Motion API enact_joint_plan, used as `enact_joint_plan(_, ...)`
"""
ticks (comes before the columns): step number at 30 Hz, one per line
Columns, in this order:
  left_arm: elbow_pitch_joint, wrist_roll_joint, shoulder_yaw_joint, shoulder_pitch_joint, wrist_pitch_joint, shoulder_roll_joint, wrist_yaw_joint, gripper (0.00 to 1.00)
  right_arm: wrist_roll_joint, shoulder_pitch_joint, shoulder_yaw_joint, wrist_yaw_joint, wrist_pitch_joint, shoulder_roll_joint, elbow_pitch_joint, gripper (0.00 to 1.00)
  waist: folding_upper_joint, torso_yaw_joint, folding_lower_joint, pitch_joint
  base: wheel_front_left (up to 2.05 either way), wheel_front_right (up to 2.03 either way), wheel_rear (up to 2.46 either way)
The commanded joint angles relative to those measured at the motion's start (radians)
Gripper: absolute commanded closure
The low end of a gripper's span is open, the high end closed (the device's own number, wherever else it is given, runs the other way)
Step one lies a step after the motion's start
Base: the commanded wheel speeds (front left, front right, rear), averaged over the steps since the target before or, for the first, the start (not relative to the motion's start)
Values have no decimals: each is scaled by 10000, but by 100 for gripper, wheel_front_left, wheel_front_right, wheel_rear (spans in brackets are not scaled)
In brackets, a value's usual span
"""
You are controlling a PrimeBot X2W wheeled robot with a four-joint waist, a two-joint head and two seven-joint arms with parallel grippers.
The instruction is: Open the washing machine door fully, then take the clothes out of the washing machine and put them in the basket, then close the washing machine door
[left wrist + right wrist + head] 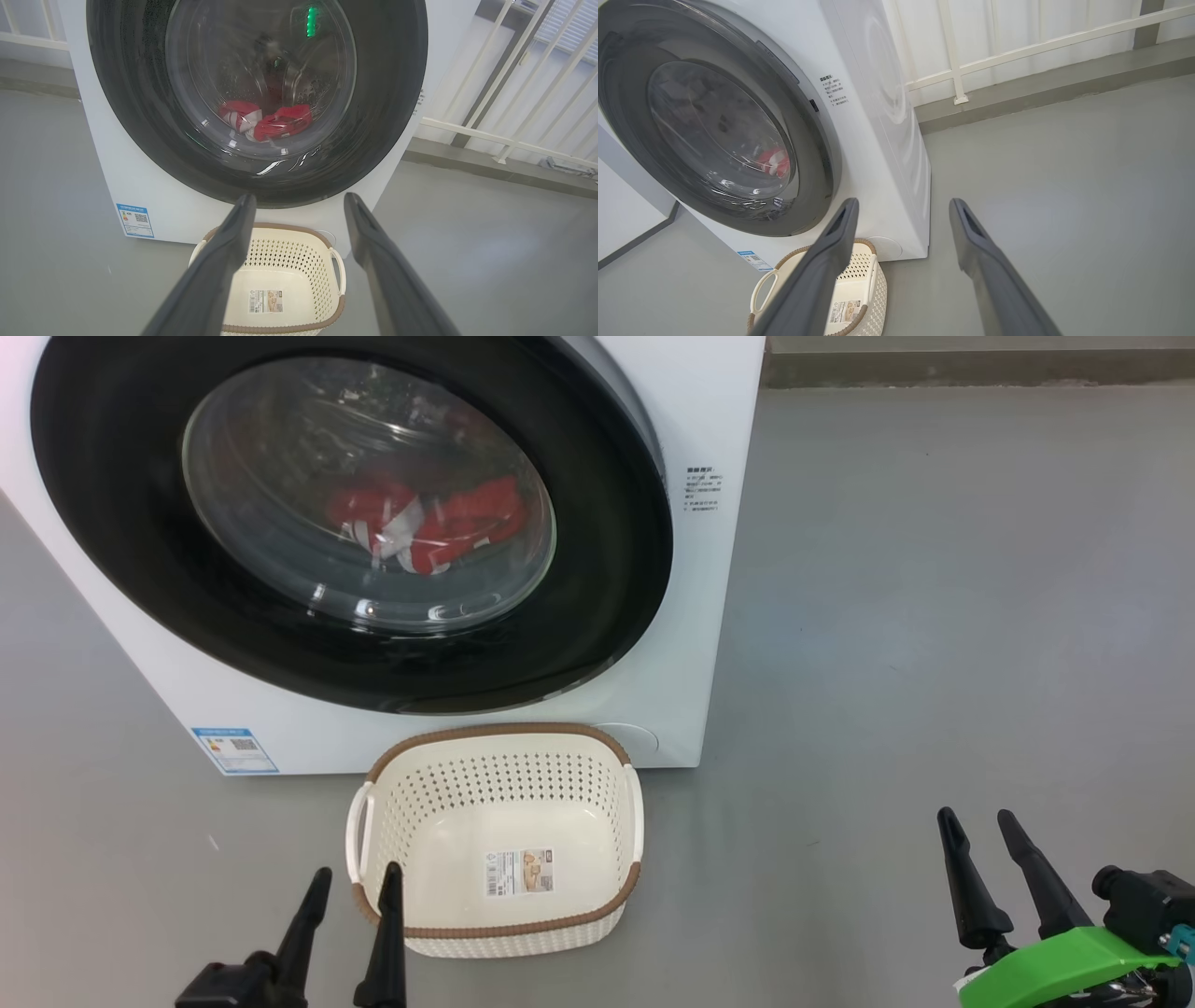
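While the washing machine door (140, 523) sits closed, clothes (425, 523) lie behind its glass | basket (495, 729) empty, just before the washing machine (709, 429) | left gripper (358, 873), right gripper (976, 817) both spread, holding nothing | tip: hook door's right edge, handle possibly there, swing wide

Grey floor (934, 616), white railing (1017, 46)

The right claw (903, 201) rises from six o'clock, fingers spread wide and holding nothing. At ten o'clock the washing machine door (719, 130) sits closed on the washing machine (878, 116), with red clothes (774, 161) behind its glass. The basket (866, 275) stands on the floor (1064, 186) at seven o'clock.
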Motion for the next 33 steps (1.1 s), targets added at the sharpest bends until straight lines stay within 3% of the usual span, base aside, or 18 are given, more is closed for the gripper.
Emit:
enact_joint_plan(1,-338,349,198,-125,-162,117,69,0,-279,26,149,5,-190,-212,-304,0,0,2,0,6,0,0,0)
enact_joint_plan(23,-304,2104,248,-100,-778,139,41,0,-2270,297,-230,6,-807,-203,-323,0,0,54,-1,144,0,0,0)
enact_joint_plan(33,-73,1942,355,-105,-791,139,-58,0,-2282,480,-474,6,-820,-62,-319,0,0,35,-1,112,0,0,0)
